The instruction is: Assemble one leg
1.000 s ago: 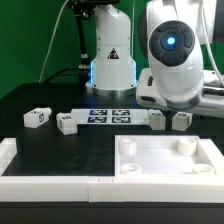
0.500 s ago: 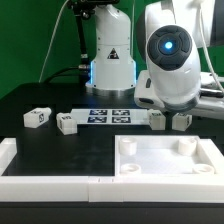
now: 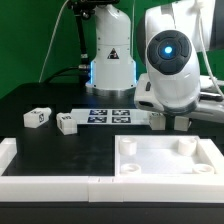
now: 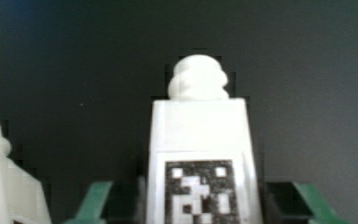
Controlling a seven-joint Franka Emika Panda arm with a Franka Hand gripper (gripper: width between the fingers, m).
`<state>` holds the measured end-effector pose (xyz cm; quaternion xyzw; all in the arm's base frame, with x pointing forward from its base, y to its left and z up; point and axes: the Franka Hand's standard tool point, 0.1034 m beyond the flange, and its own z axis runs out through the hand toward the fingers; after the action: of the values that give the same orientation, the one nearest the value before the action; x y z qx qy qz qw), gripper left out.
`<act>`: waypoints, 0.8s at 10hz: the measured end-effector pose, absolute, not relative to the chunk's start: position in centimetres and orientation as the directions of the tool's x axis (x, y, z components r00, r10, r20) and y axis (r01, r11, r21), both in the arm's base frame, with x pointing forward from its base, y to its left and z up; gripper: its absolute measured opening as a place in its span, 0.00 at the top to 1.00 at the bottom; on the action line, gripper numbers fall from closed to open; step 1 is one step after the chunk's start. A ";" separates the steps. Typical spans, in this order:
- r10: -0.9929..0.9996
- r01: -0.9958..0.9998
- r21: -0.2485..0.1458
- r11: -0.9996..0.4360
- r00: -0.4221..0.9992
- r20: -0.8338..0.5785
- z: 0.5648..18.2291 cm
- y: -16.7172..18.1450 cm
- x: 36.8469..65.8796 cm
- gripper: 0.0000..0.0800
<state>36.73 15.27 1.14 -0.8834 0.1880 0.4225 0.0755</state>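
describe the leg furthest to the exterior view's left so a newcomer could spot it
Start at the marker board mid-table and go toward the exterior view's left. The leg is the outer of two small white tagged blocks there, standing apart from the board. Its neighbour sits by the board's end.

Arm [image 3: 170, 60] low, jaws closing on a leg, tilted

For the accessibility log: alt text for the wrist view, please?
A white leg with a rounded peg at its end and a black-and-white tag on its face sits between the two green fingers, which are closing on it. A second white leg shows partly beside it on the black table.
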 end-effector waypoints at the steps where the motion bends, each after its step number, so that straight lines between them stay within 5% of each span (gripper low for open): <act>1: -0.269 -0.396 0.026 -0.918 0.572 -0.775 1.1 15.3 36.7 0.64; 8: -0.263 -0.396 0.021 -0.918 0.569 -0.779 2.1 15.1 37.2 0.64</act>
<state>37.17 15.06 2.05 -0.8822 0.1869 0.4252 0.0781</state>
